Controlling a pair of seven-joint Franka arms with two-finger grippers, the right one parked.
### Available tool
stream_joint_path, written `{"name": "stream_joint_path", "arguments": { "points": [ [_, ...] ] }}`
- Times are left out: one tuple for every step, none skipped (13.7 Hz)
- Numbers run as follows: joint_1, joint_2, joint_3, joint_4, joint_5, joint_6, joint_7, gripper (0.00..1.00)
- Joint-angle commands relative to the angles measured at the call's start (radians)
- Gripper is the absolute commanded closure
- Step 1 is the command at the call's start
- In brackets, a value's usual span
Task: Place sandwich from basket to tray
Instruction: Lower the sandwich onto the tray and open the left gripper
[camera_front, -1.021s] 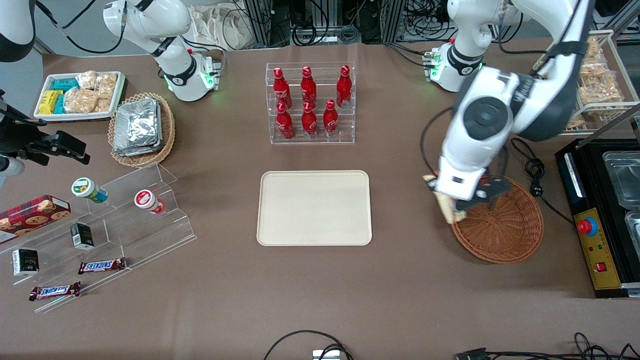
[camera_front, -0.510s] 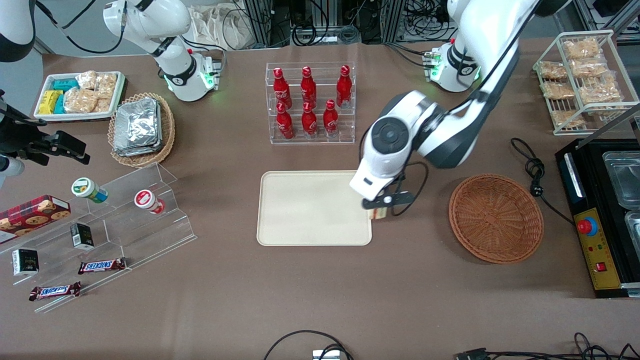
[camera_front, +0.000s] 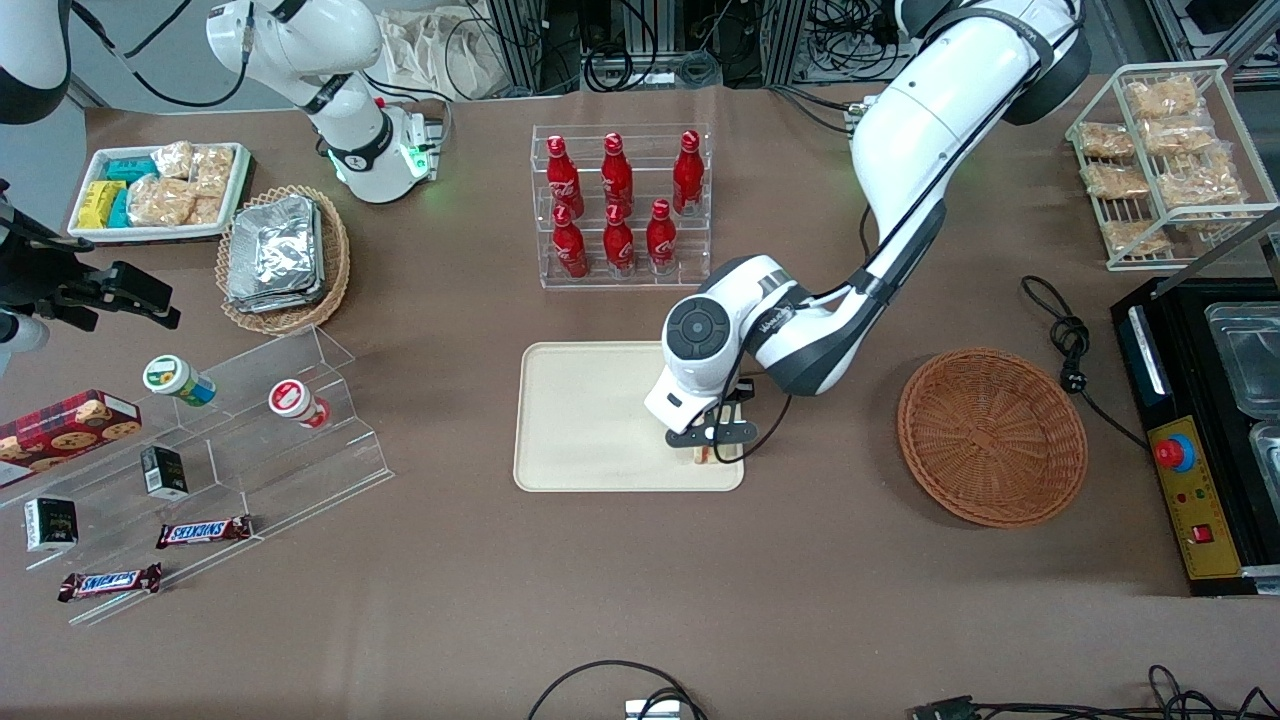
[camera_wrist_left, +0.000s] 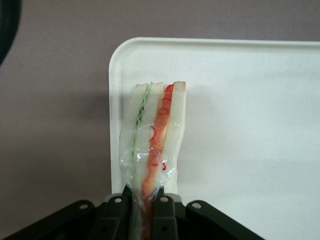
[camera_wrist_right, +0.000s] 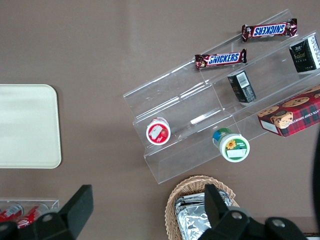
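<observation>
Gripper (camera_front: 708, 443) of the left arm hangs low over the tray (camera_front: 590, 420), at the corner nearest the front camera on the working arm's side, and its two fingers are closed tight on one end of the sandwich (camera_wrist_left: 154, 145). From the wrist camera the wedge sticks straight out from between the black fingers (camera_wrist_left: 165, 220), wrapped in clear film, its pale bread slices showing a green filling line and a red one along the edge. It is held edge-on, pointing down at the cream surface just inside the tray's rounded corner; whether its tip already touches the tray I cannot tell, though a soft shadow beside it suggests it is close.

From the front, only a sliver of the sandwich (camera_front: 704, 456) peeks out below the gripper, inside the tray's rim.

Out toward the working arm's end of the table the basket (camera_front: 992, 436) sits well apart from the tray, with nothing visible in it, so the pick and the carry look done.

What seems left is the last bit: lower until the wedge rests on the tray, open the fingers, and lift clear. Held on its narrow edge, the sandwich will likely tip onto a flat face when let go, which should be fine so long as it falls inward, not over the rim
</observation>
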Motion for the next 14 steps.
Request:
{"name": "stream_joint_path", "arguments": {
  "points": [
    [-0.008, 0.011, -0.001, 0.028, 0.029, -0.002, -0.027, 0.01],
    [-0.006, 0.012, -0.002, 0.027, 0.055, 0.016, -0.032, 0.0],
    [-0.008, 0.014, -0.003, 0.027, 0.064, 0.027, -0.039, 0.0],
    [-0.006, 0.018, -0.003, 0.027, 0.067, 0.036, -0.047, 0.0],
    [-0.008, 0.017, -0.003, 0.027, 0.067, 0.04, -0.047, 0.0],
    [-0.008, 0.017, -0.003, 0.027, 0.066, 0.04, -0.052, 0.0],
    [-0.008, 0.014, -0.003, 0.027, 0.064, 0.04, -0.053, 0.0],
    [-0.006, 0.011, -0.003, 0.028, 0.063, 0.038, -0.053, 0.0],
    [-0.004, 0.002, -0.004, 0.029, 0.063, 0.029, -0.055, 0.0],
    [0.002, -0.021, -0.004, 0.029, 0.06, 0.027, -0.058, 0.0],
    [0.006, -0.064, -0.004, 0.022, 0.055, 0.014, -0.055, 0.0],
    [0.018, -0.111, -0.004, 0.019, 0.052, -0.032, -0.041, 0.0],
    [0.058, -0.154, -0.01, 0.019, 0.05, -0.084, -0.027, 0.0],
    [0.084, -0.199, -0.016, 0.018, 0.026, -0.117, 0.0, 0.0]
  ]
}}
